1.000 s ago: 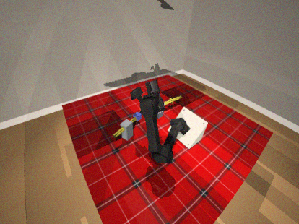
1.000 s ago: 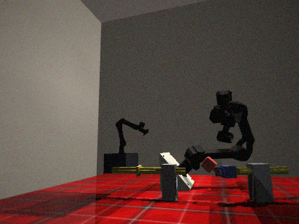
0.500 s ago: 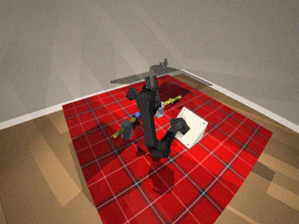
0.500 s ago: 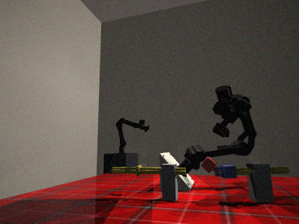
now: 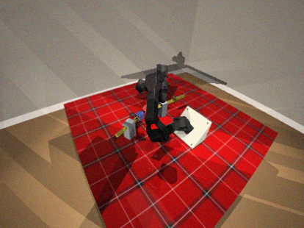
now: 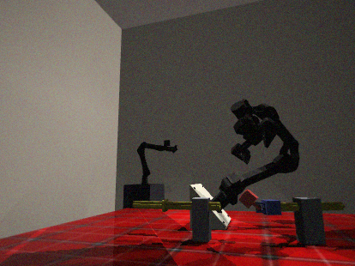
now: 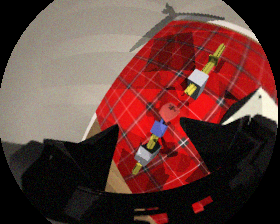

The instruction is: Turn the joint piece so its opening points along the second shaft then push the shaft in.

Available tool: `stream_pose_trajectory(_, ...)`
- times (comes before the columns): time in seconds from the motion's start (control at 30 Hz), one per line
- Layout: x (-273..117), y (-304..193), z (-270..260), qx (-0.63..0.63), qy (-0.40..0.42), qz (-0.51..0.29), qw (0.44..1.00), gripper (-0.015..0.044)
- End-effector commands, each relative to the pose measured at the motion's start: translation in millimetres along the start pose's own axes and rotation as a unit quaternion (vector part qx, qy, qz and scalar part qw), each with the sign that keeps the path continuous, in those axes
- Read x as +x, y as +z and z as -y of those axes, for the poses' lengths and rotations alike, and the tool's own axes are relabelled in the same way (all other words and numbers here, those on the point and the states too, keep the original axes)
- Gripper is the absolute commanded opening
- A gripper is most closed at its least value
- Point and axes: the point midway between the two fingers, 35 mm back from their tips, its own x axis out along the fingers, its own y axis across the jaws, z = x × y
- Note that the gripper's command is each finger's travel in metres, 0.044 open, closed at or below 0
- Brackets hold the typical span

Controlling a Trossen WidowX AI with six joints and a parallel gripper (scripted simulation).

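My gripper (image 6: 255,148) (image 7: 150,124) is open and empty, high above the shafts. The red square joint piece (image 5: 145,108) (image 6: 249,198) (image 7: 169,111) is tilted upward on its hinges at the blue hinge part (image 5: 139,116) (image 6: 271,207) (image 7: 159,128), out of line with the second shaft. The fixed yellow shaft (image 5: 118,134) (image 6: 333,205) (image 7: 136,169) passes through its grey block (image 5: 129,129) (image 6: 310,223) (image 7: 145,154). The second yellow shaft (image 5: 181,98) (image 6: 147,204) (image 7: 219,50) lies in the other grey block (image 5: 164,110) (image 6: 201,221) (image 7: 198,79). Its near end is apart from the joint piece.
A white sloped block (image 5: 196,127) (image 6: 222,218) (image 7: 255,106) with dark dots stands beside the shafts, close to the arm's base. Everything rests on a red plaid mat (image 5: 235,145). Another dark arm on a box (image 6: 143,196) stands in the background.
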Motion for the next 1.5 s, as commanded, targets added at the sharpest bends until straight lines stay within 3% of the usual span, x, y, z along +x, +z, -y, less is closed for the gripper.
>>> stream_pose_trajectory(0.0, 12.6, 38.2, 34.4, -0.014, -0.005, -0.041, 0.999, 0.0440)
stream_pose_trajectory(0.23, 28.1, 76.6, 87.5, -0.040, 0.022, -0.093, 0.995, 0.0440)
stream_pose_trajectory(0.57, 29.1, 77.0, 89.0, -0.051, 0.020, -0.097, 0.994, 0.0440)
stream_pose_trajectory(1.0, 40.3, 71.1, 90.1, -0.257, -0.019, -0.150, 0.955, 0.0440)
stream_pose_trajectory(1.47, 51.0, 66.2, 90.8, -0.460, -0.042, -0.215, 0.860, 0.0440)
